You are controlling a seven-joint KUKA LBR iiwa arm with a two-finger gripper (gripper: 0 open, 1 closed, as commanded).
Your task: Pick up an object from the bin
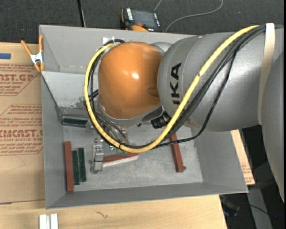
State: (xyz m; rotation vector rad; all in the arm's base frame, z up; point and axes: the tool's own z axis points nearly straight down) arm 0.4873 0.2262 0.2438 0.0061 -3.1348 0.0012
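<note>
So here's what we're looking at: the arm [219, 80] comes in from the right of the frame, and its big orange cover [126, 80] sits over the middle of the grey bin [52, 109]. The tool [98, 159] pokes out below that cover, down at the lower left of the bin floor. It's right at the left end of a pale red stick [121, 159] lying almost flat across the floor. We honestly can't tell how far open the tool is, or whether it has hold of that stick.

Just left of the tool there's a dark green bar [79, 165], and a brown-red bar [67, 167] lies alongside it, both pointing up and down the frame. A second brown-red bar [178, 157] lies well off to the right. Another dark green piece [75, 121] sits higher up on the left.
</note>
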